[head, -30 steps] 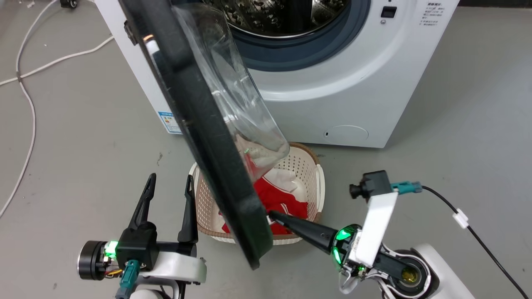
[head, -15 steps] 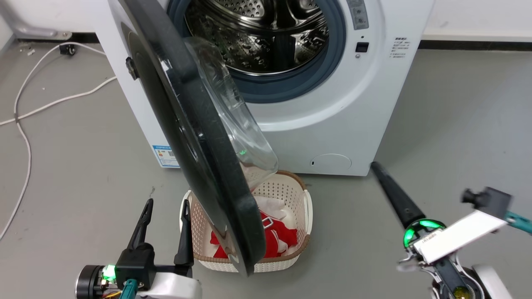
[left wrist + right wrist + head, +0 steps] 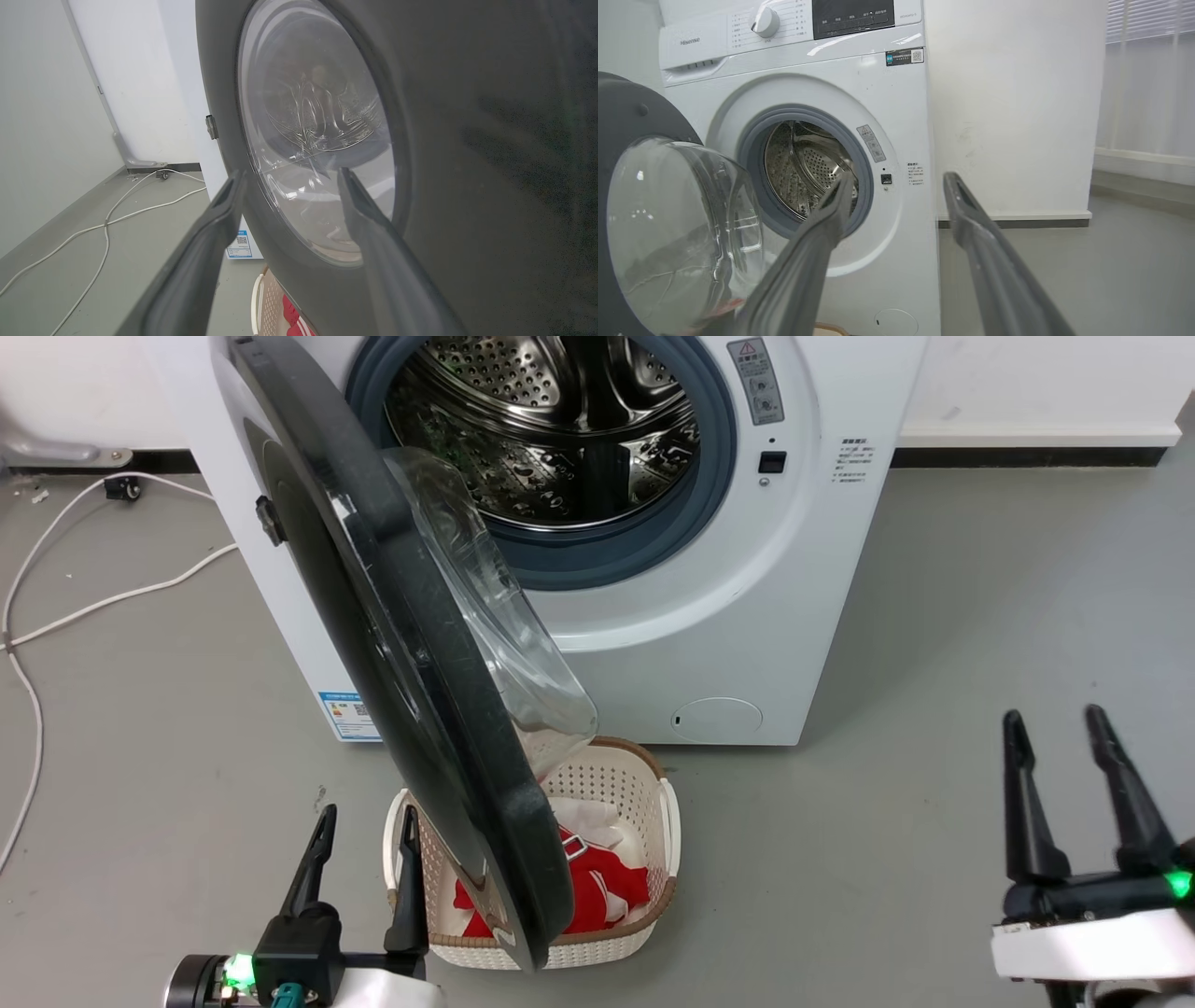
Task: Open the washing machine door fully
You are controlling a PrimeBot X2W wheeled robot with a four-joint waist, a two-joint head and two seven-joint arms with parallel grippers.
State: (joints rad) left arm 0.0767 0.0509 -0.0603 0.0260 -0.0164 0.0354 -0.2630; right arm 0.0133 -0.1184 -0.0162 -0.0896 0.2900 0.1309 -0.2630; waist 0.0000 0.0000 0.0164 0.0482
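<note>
The white washing machine (image 3: 747, 616) (image 3: 906, 116) stands at the back with its steel drum (image 3: 551, 439) exposed. The washing machine door (image 3: 373, 644) (image 3: 467, 140) (image 3: 626, 112), black with a clear glass bowl (image 3: 485, 625), hangs swung out to the left on its hinge, edge-on toward me. At the lower left my left gripper (image 3: 366, 823) (image 3: 287, 177) is open, just left of the door's outer face and apart from it. At the lower right my right gripper (image 3: 1050, 719) (image 3: 896, 179) is open and holds nothing, well clear of the door.
A cream laundry basket (image 3: 653, 821) with red and white clothes sits on the grey floor under the door's lower edge. White cables (image 3: 56, 607) trail across the floor at the left. A white wall (image 3: 1008, 102) stands right of the machine.
My right gripper has left the door's lower rim, swung out to the right and now points up, open. The camera has tilted up, showing more of the drum. The left gripper has stayed put.
</note>
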